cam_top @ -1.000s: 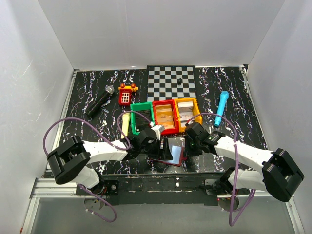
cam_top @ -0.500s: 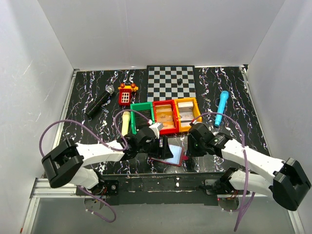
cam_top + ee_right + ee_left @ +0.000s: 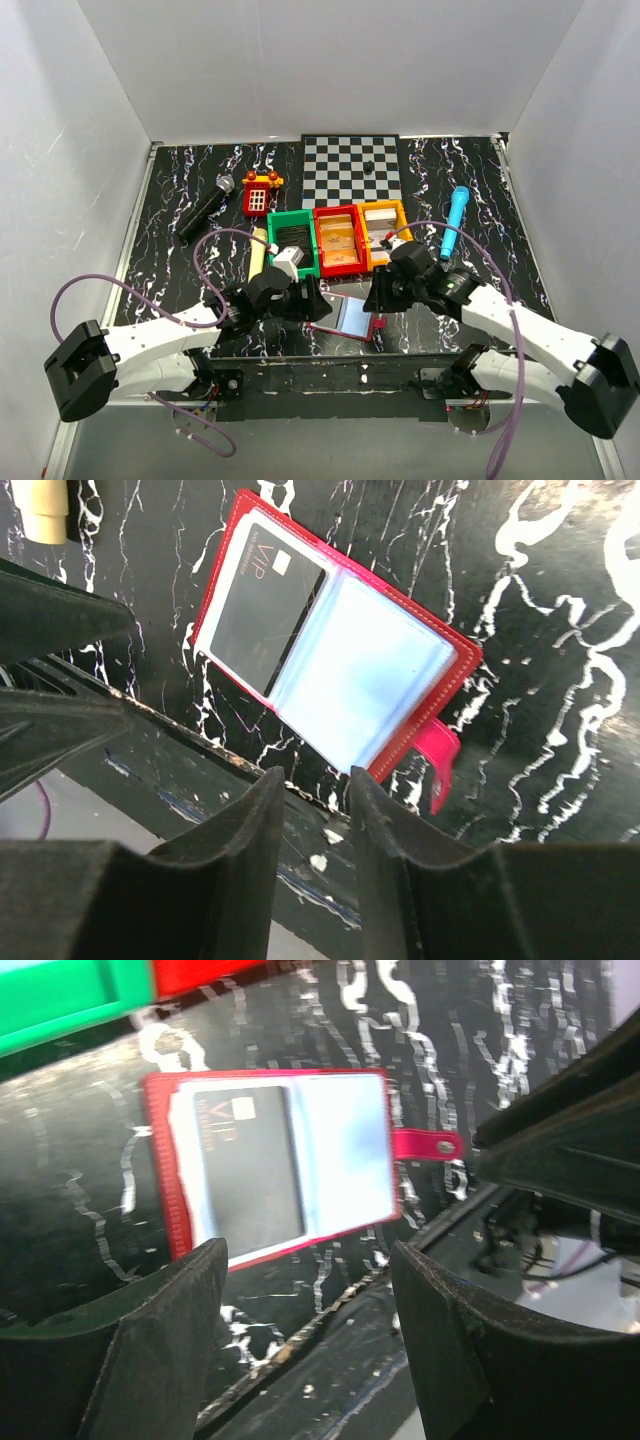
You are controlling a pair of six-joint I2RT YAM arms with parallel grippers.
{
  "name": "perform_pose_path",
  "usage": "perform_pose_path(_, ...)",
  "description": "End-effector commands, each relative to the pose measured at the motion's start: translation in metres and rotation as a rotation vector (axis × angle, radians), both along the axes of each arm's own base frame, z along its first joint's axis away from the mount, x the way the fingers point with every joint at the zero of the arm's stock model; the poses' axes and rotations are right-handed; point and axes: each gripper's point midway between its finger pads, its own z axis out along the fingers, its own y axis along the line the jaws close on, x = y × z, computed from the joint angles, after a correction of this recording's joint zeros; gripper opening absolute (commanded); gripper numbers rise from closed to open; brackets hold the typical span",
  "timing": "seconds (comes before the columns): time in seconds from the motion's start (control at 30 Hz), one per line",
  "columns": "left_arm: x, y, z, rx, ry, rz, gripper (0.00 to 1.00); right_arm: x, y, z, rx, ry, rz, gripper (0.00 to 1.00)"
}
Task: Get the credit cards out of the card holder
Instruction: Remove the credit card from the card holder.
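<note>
The card holder lies open and flat near the table's front edge, its red tab pointing right. A dark credit card marked VIP sits in its left sleeve, and the right sleeve looks pale and empty. The holder and the dark card also show in the left wrist view. My left gripper is open and empty, just left of the holder. My right gripper hovers at the holder's right end with jaws a narrow gap apart and nothing between them.
Behind the holder stand a green bin, a red bin and a yellow bin, each with a card inside. Further off are a chessboard, a black microphone, a blue microphone, a red toy and a cream cylinder.
My left arm has drawn back to the left, and its gripper has come off the holder. My right gripper has shifted slightly left. The holder now lies more uncovered.
</note>
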Motion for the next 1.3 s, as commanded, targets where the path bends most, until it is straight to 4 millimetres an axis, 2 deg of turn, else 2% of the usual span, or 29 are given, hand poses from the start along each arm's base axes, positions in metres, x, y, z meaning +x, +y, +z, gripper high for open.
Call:
perform_pose_path(0.0, 0.009, 0.026, -0.021, 0.092, 0.002, 0.103, 0.65, 0.007, 0.038, 0.009, 0.123, 0.016, 0.041, 0.42)
perform_pose_path(0.27, 0.003, 0.035, -0.027, 0.067, 0.013, 0.121, 0.63, 0.025, 0.075, -0.009, 0.116, 0.058, 0.047, 0.48)
perform_pose_path(0.53, -0.002, 0.045, -0.022, 0.039, -0.003, 0.14, 0.63, 0.032, 0.094, -0.031, 0.086, 0.109, 0.061, 0.49)
perform_pose_path(0.87, -0.003, 0.047, -0.021, 0.033, -0.007, 0.136, 0.63, 0.023, 0.09, -0.056, -0.068, 0.151, 0.098, 0.48)
perform_pose_path(1.13, -0.003, 0.044, -0.02, 0.03, -0.01, 0.127, 0.64, 0.017, 0.07, -0.053, -0.116, 0.098, 0.076, 0.48)
perform_pose_path(1.27, -0.002, 0.038, -0.02, 0.028, 0.002, 0.113, 0.64, 0.016, 0.072, -0.06, -0.117, 0.112, 0.084, 0.48)
